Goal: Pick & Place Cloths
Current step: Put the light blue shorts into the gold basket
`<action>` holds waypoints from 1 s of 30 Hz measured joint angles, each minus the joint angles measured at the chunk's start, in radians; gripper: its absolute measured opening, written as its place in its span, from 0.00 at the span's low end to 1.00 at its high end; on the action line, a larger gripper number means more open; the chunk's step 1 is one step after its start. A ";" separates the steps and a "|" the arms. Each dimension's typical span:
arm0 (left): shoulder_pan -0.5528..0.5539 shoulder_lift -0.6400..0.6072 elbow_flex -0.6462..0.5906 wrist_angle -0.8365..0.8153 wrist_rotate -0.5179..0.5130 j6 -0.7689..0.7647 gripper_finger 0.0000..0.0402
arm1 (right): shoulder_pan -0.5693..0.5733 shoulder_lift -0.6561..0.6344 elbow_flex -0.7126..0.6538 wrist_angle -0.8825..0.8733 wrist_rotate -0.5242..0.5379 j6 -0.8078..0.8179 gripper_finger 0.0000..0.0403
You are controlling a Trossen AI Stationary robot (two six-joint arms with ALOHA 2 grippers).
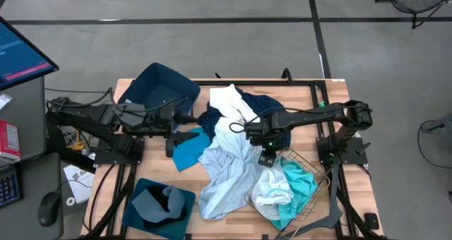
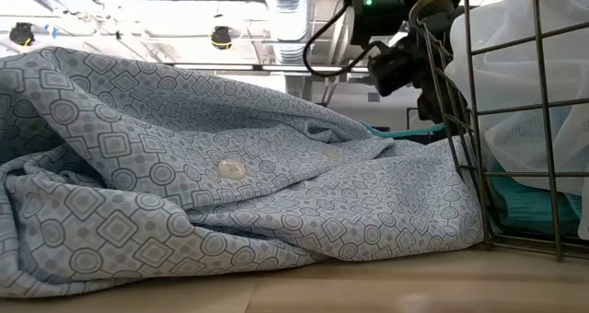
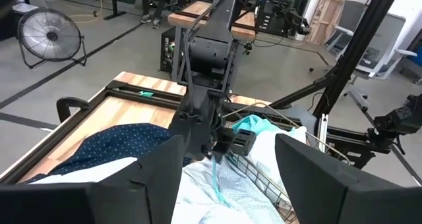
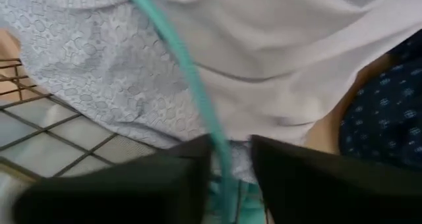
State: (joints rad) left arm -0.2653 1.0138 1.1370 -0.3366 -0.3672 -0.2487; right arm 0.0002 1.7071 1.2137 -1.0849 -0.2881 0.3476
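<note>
The pile of cloths takes up the middle of the wooden table point(image 1: 332, 92): a patterned pale blue shirt point(image 1: 226, 173) sprawls from the centre toward the front edge, a white garment point(image 1: 229, 99) and a navy dotted one point(image 1: 265, 102) lie behind it, and a bright cyan piece point(image 1: 189, 150) sits to its left. More white and cyan fabric spills out of the wire mesh basket point(image 1: 311, 171) at the right, which looks like the source being emptied. A grey cloth point(image 1: 157, 201) already rests in the near dark blue bin point(image 1: 134, 212), so sorting seems under way. The right gripper point(image 1: 267, 154) is down at the basket's edge, fingers nearly together around a thin cyan strap point(image 4: 191, 72). The left gripper point(image 1: 176, 145) hovers open beside the cyan piece, apparently waiting
</note>
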 joint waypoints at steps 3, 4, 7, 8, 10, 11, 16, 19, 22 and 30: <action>0.000 0.000 0.000 0.003 0.000 0.000 0.55 | 0.001 -0.035 0.000 0.002 0.000 0.033 0.04; 0.000 0.000 0.000 0.003 0.000 0.001 0.55 | 0.001 -0.051 0.001 0.004 0.000 0.045 0.04; 0.000 0.000 0.000 0.003 -0.022 0.001 0.55 | 0.005 -0.115 0.000 0.014 0.005 0.092 0.01; 0.000 0.000 0.000 0.003 -0.031 0.001 0.55 | 0.010 -0.145 0.000 0.018 0.007 0.112 0.01; 0.000 0.000 0.000 0.004 -0.040 0.001 0.55 | 0.023 -0.208 0.000 0.028 0.007 0.161 0.01; 0.000 0.000 0.000 0.005 -0.047 0.001 0.55 | 0.033 -0.239 0.000 0.032 0.013 0.184 0.01; 0.000 0.000 0.000 0.007 -0.056 0.001 0.55 | 0.123 -0.400 0.000 0.067 0.086 0.309 0.00; 0.000 0.000 0.000 0.011 -0.061 0.001 0.55 | 0.218 -0.465 0.000 0.100 0.160 0.386 0.00; 0.000 0.000 0.000 0.011 -0.061 0.001 0.55 | 0.331 -0.487 0.001 0.128 0.261 0.443 0.00; 0.000 0.000 0.000 0.018 -0.061 0.001 0.55 | 0.513 -0.326 0.001 0.113 0.408 0.553 0.00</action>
State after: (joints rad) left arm -0.2653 1.0142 1.1370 -0.3183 -0.4278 -0.2478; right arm 0.5136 1.3814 1.2144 -0.9722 0.1196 0.9006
